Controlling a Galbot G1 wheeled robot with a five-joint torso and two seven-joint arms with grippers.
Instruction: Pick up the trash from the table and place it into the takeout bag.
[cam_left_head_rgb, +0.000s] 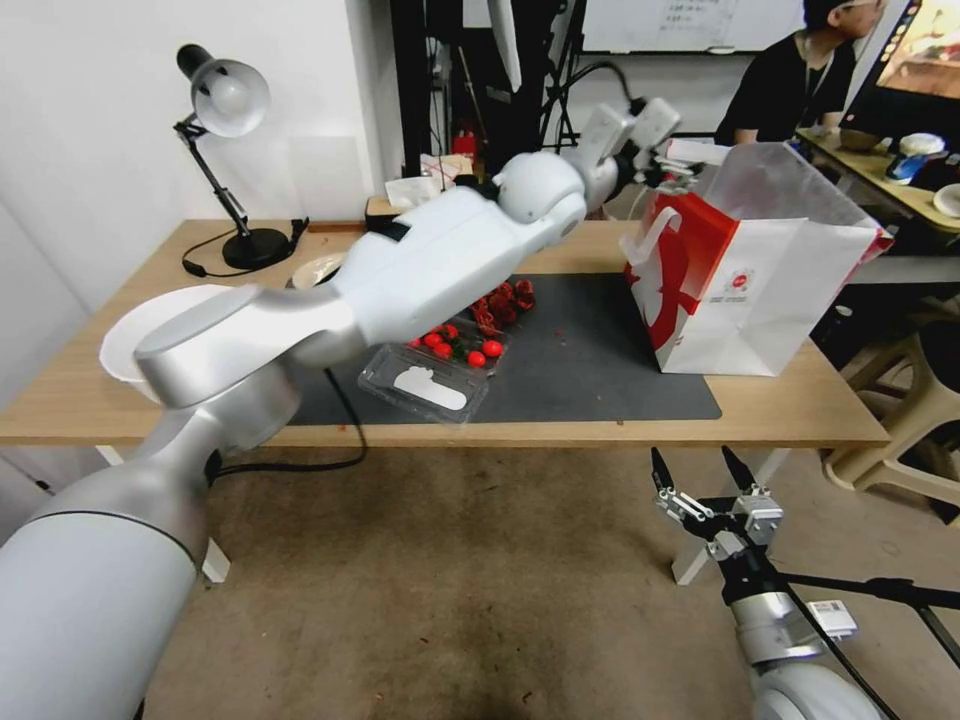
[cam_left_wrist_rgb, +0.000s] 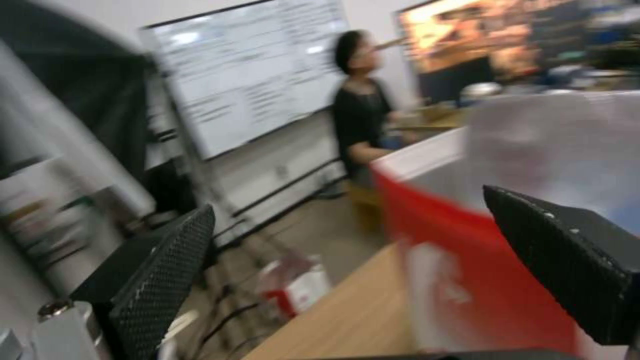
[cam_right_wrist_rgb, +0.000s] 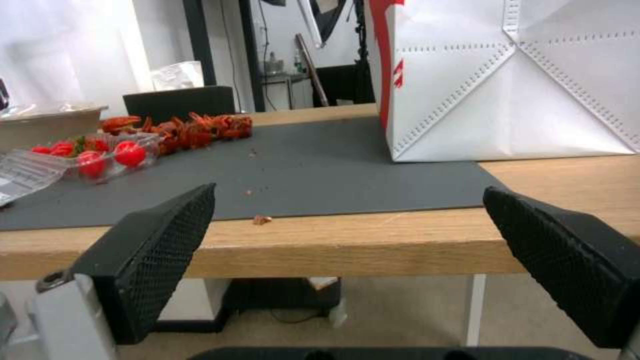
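Light-wood table (cam_left_head_rgb: 600, 420) at frame centre: my left gripper (cam_left_head_rgb: 655, 150), fingers spread and empty, hovers beside the takeout bag (cam_left_head_rgb: 760, 300) upper right; my right gripper (cam_left_head_rgb: 705, 480) idles open, lower right. Remaining trash (cam_left_head_rgb: 440, 370) mid-frame likely needs fetching.

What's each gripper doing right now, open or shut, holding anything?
Left gripper: open, empty, up at the takeout bag rim.
Right gripper: open, empty, parked low in front of the table edge.
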